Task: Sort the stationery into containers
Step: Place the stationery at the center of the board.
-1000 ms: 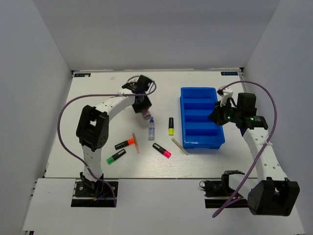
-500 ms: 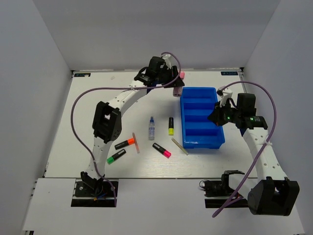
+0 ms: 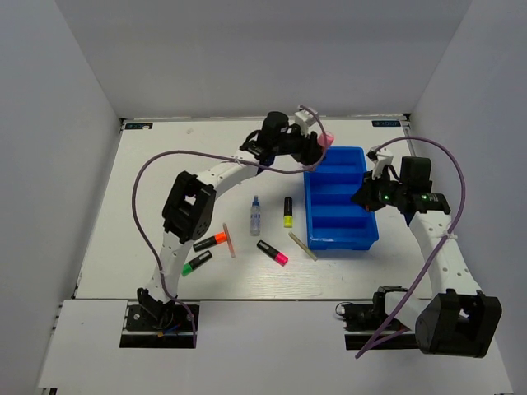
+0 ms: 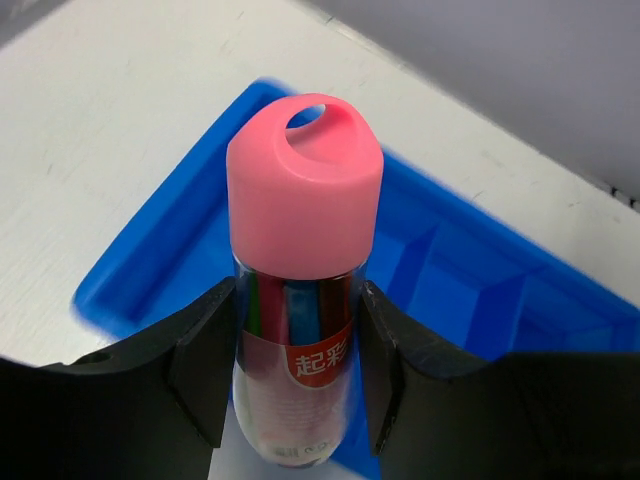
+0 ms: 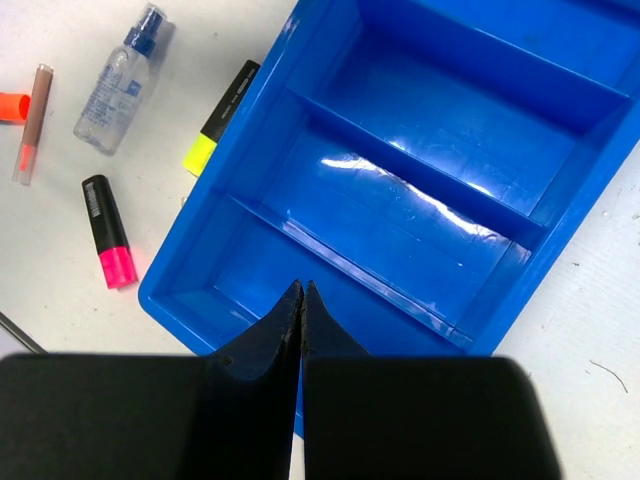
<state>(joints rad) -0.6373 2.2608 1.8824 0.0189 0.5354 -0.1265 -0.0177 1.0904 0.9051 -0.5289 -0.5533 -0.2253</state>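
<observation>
Tube point(image 4: 303, 205), pink-capped, clamped in left fingers point(image 4: 200, 370) above tray point(image 4: 450, 275) corner; right fingers point(image 5: 268, 345) pressed together, empty, over tray rim.

We see a robotics lab cell: a white table point(image 3: 362, 271) walled by plain grey panels point(image 3: 58, 123) from nine to three o'clock, left arm point(image 3: 188, 210) and right arm point(image 3: 449, 263) bolted at six.

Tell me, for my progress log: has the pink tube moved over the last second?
Yes. Carried by the left hand, the pink tube went right, from near the bottle to the blue tray's far left corner.
</observation>
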